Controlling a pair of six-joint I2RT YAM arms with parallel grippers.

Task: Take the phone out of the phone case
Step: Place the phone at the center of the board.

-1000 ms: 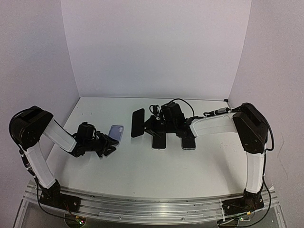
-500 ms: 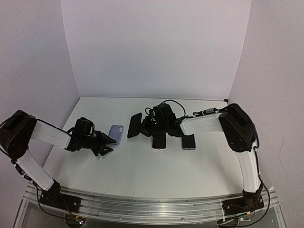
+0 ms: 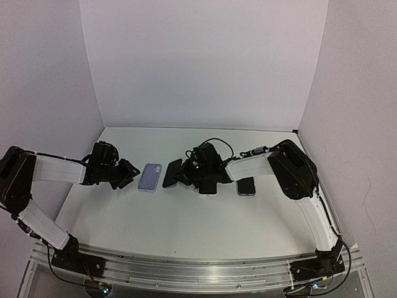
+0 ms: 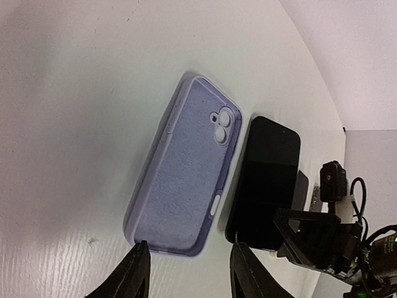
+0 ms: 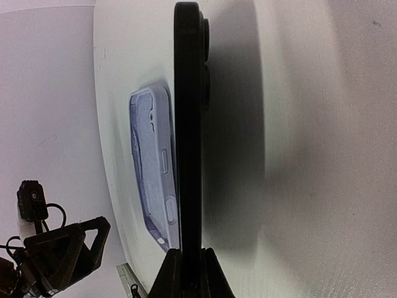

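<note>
Black and slim, the phone (image 3: 172, 173) was out of its case (image 3: 149, 177) and pinched at one end by the right gripper (image 3: 184, 174), whose fingers were clamped tight on it. On my right wrist feed I saw the phone (image 5: 188, 136) edge-on, running straight out from the fingertips, with its camera bump turned away from the case. The phone stood tilted up on its side just beside the case's right edge, and I could not tell whether its lower edge touched the table (image 3: 186, 217)

The lilac case lay flat on the white table with its hollow side up and nothing in it. The camera opening showed at one end and the button slots along one long side. On my left wrist feed the case (image 4: 186, 167) and the phone's dark face (image 4: 267, 180) sat side by side, with a thin gap between them

The left gripper (image 3: 127, 174) hung just left of the case, its fingers (image 4: 138, 273) partly spread with nothing between them and clear of the case. To the right of the right arm's wrist, a spare phone (image 3: 246, 185) lay flat on the table
</note>
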